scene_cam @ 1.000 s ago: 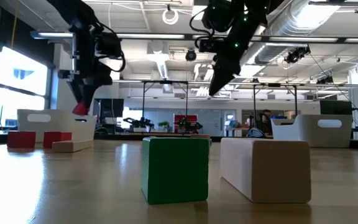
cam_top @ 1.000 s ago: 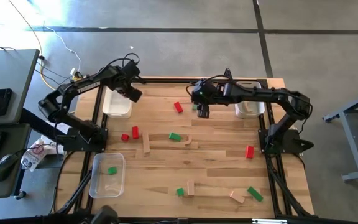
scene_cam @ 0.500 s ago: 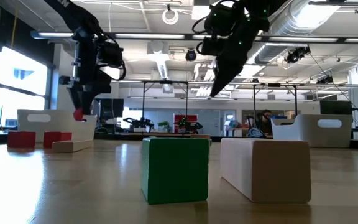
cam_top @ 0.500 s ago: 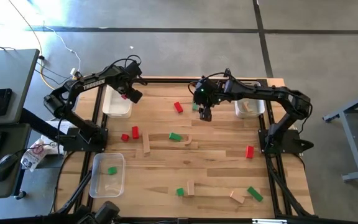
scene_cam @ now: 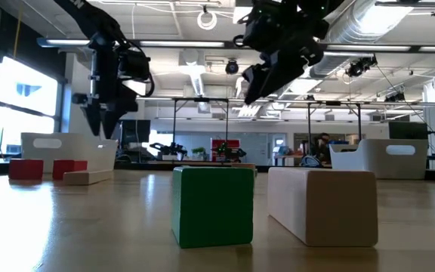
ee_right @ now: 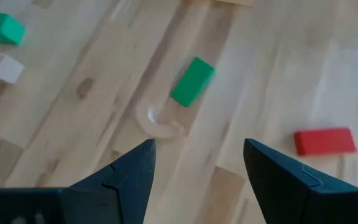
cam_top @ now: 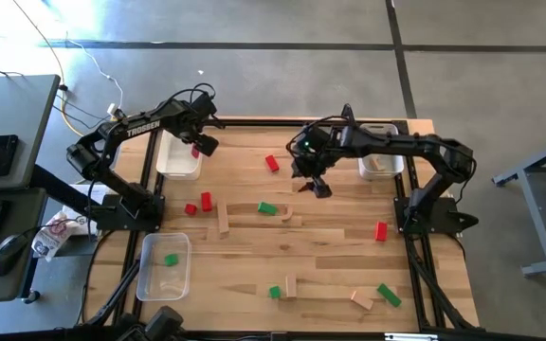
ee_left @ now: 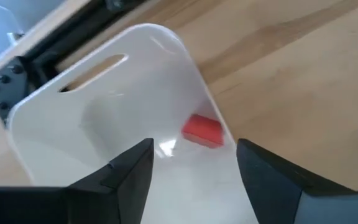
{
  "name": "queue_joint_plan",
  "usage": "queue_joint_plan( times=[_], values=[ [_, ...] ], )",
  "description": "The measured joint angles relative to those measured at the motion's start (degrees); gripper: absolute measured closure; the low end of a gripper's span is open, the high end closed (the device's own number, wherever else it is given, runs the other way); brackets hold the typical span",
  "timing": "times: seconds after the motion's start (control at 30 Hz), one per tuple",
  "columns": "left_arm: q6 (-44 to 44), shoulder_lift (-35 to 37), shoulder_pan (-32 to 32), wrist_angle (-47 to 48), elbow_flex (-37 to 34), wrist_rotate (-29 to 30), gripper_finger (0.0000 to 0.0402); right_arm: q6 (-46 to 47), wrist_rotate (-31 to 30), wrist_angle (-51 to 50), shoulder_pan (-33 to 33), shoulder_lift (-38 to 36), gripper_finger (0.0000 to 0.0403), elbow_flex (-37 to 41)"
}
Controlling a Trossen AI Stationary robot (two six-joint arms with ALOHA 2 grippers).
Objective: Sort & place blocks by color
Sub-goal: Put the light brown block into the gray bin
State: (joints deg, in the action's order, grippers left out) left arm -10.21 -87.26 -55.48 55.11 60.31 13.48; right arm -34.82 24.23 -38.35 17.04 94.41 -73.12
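Between my left fingers (ee_left: 129, 180), which are wide apart and hold nothing, a red block (ee_left: 202, 130) lies inside the white tray (ee_left: 92, 112). My left gripper (cam_top: 200, 144) hangs just over that tray at the back of the wooden table (cam_top: 330, 256).

My right gripper (cam_top: 313, 180) is open wide too, and empty. Past my right fingers (ee_right: 272, 180) I see a green block (ee_right: 192, 81) beside a curved wood piece (ee_right: 159, 124), and another red block (ee_right: 325, 141) off to one side. More blocks lie scattered on the table, and one green block (cam_top: 171, 259) sits in the clear tray (cam_top: 164, 275).
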Motion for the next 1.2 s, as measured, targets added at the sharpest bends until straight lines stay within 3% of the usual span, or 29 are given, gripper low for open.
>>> queue_joint_plan(
  times=[0.2,0.47,0.7,1.2],
  values=[
    [0.3,0.0,0.8,0.8,2.2,-5.6,0.0185,-1.6,0.5,0.1,-3.9,0.0,0.0171,0.0],
    [1.5,1.5,6.0,1.1,8.0,-5.7,0.0185,-4.8,0.8,3.8,-8.2,2.8,0.0171,0.0],
    [2.3,5.7,13.7,2.6,8.4,-5.7,0.0184,-6.5,-1.5,6.7,-10.3,7.7,0.0171,0.0],
    [-5.7,9.9,27.3,-2.6,-0.5,-5.8,0.0185,-9.0,-1.5,8.7,-10.8,14.7,0.0171,0.0]
  ],
)
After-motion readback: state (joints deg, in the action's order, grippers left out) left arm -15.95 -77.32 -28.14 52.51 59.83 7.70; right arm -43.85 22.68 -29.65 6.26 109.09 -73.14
